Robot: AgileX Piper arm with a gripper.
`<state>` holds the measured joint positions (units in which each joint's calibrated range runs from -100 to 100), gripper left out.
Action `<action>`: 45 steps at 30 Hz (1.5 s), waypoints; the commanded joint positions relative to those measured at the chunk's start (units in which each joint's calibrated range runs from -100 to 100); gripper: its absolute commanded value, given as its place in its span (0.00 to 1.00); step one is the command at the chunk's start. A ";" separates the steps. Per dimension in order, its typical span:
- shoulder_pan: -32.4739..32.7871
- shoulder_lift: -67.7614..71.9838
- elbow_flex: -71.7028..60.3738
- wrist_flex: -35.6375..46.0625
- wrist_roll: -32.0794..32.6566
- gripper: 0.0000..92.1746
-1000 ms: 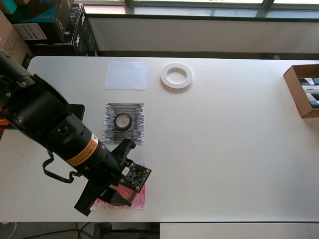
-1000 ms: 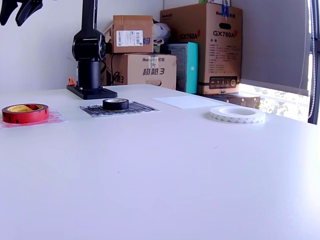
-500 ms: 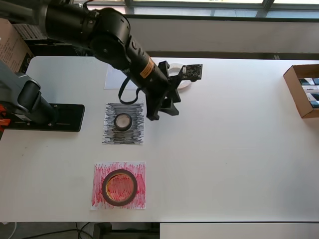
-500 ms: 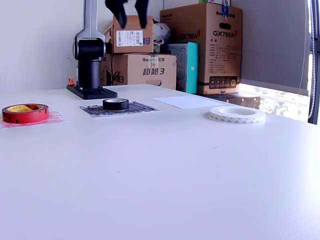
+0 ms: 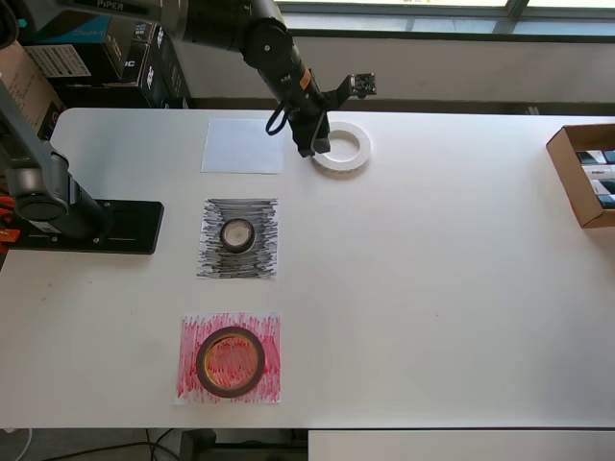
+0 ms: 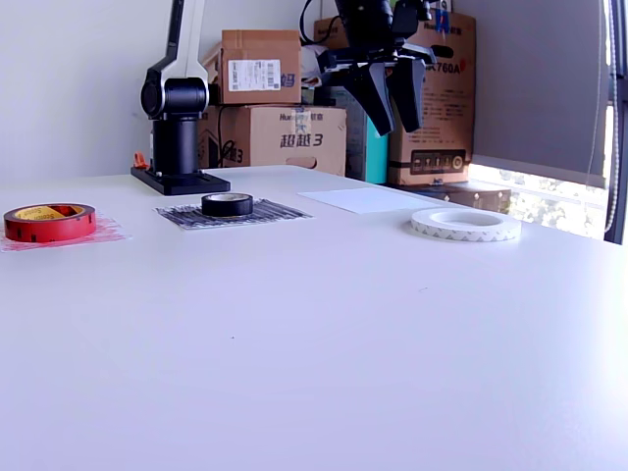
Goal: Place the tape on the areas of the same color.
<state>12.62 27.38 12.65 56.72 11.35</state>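
Overhead, the gripper [image 6: 394,110] hangs spread and empty above the white ring [image 5: 340,147], which lies just beside the white sheet [image 5: 243,146]; a centred descent over its rim looks best.

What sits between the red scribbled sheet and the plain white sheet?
In the overhead view, the black scribbled sheet lies between the red scribbled sheet and the plain white sheet, with the small black roll resting on it.

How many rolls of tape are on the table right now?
3: a dark red-brown roll on the red-scribbled sheet, a small black roll on the black-scribbled sheet, a flat white ring on bare table.
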 commanded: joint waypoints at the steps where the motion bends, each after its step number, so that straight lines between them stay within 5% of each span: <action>1: 1.60 2.09 -2.34 0.18 2.82 0.50; 16: 0.81 9.57 -8.24 0.85 12.48 0.50; 25: 0.02 9.57 -8.24 0.01 23.86 0.49; 45: -1.01 16.50 -8.70 -2.37 25.50 0.49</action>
<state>11.25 42.98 3.87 53.85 36.99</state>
